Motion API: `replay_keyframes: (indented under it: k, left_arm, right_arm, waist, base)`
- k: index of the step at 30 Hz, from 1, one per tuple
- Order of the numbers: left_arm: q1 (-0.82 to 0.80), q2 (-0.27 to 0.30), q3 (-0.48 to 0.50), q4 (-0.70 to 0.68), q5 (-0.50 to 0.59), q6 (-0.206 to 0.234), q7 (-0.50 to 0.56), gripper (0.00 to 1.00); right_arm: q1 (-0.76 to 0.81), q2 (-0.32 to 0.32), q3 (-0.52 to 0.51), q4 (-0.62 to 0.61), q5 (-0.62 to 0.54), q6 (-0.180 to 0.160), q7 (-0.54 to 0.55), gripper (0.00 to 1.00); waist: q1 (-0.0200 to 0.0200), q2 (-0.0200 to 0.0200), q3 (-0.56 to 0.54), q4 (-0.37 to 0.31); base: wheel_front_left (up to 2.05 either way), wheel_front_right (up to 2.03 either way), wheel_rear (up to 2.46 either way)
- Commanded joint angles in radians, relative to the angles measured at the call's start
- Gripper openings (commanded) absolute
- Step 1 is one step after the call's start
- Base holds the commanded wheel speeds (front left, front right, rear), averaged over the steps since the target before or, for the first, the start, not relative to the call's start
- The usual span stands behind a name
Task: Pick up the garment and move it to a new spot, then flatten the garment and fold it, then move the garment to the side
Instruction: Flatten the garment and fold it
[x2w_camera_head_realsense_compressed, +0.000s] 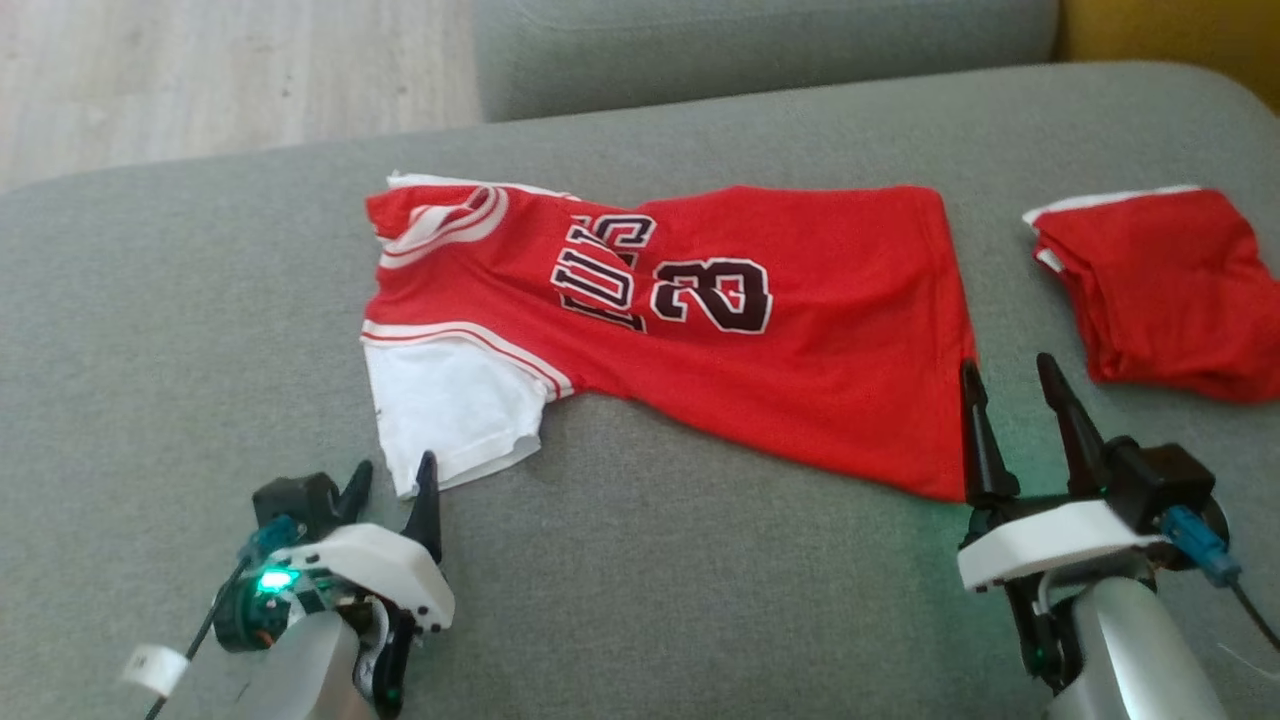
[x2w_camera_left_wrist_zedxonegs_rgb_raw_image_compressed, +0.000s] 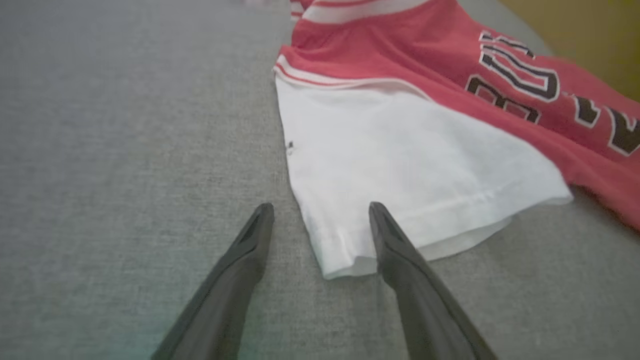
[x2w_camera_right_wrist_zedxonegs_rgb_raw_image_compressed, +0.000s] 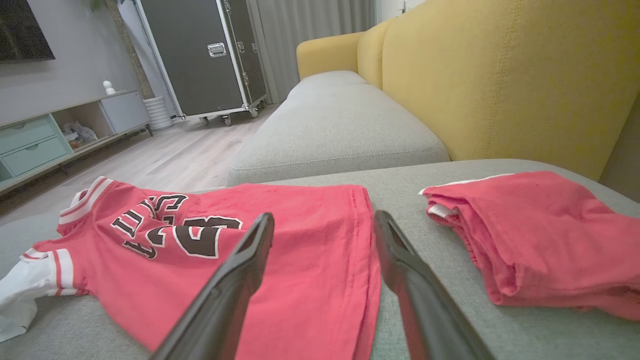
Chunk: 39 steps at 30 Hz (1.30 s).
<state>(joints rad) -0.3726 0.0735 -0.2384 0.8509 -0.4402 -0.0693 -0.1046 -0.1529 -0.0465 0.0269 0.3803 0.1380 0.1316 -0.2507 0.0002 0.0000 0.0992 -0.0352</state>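
One red shirt, spread across the middle of the grey sofa seat, neck toward its left edge; a folded red garment lies apart near the right edge. We find the left gripper wide open and empty astride the corner of the white sleeve, the right gripper equally open and empty at the near corner of the hem. Hazards, in our judgement: a close may catch one layer only or pinch the sofa seat beneath, and an uneven lift may bunch the shirt or drag it onto the folded garment.
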Motion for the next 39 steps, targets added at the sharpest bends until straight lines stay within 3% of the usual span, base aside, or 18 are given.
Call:
replay_keyframes:
  k: [1,6,7,8,20,30,39]
  left_arm:
    - [-0.046,0.022,0.024,0.01,0.006,0.016,0.012,1.0]
    - [-0.07,0.029,0.02,0.086,0.009,0.042,0.042,1.0]
    - [-0.073,0.029,0.018,0.095,0.007,0.036,0.042,0.4]
    - [-0.075,0.027,0.016,0.101,0.003,0.026,0.04,0.0]
    - [-0.06,0.032,0.04,0.017,-0.003,0.011,-0.146,0.0]
    - [0.014,0.019,0.088,-0.251,0.05,0.021,-0.157,0.0]
    - [0.04,0.008,0.085,-0.308,0.08,0.005,-0.157,0.0]
  right_arm:
    - [-0.04,-0.004,0.022,-0.038,0.001,-0.001,-0.011,1.0]
    - [-0.046,-0.004,0.02,-0.043,0.007,-0.001,-0.011,1.0]
    - [-0.046,-0.004,0.019,-0.044,0.007,-0.001,-0.011,1.0]
    - [-0.045,-0.004,0.017,-0.044,0.007,-0.001,-0.011,1.0]
    - [-0.015,-0.004,0.007,0.112,0.017,-0.001,0.032,1.0]
    - [-0.022,-0.004,0.034,0.242,0.069,-0.001,0.11,1.0]
    - [-0.096,-0.004,0.066,0.379,0.143,-0.001,0.12,1.0]
  waist:
    - [-0.0002,0.0,0.019,-0.017]
    - [-0.0002,0.0,0.032,-0.032]
    - [-0.0002,0.0,0.033,-0.033]
    - [-0.0002,0.0,0.032,-0.033]
    - [-0.0002,0.0,-0.04,-0.038]
    - [-0.0002,0.0,-0.058,-0.021]
    - [-0.0002,0.0,-0.041,0.003]
  base:
    - [0.0,0.0,0.0]
    - [0.0,0.0,0.0]
    - [0.0,0.0,0.0]
    - [0.0,0.0,0.0]
    - [0.0,0.0,0.0]
    - [0.0,0.0,0.0]
    - [0.0,0.0,0.0]
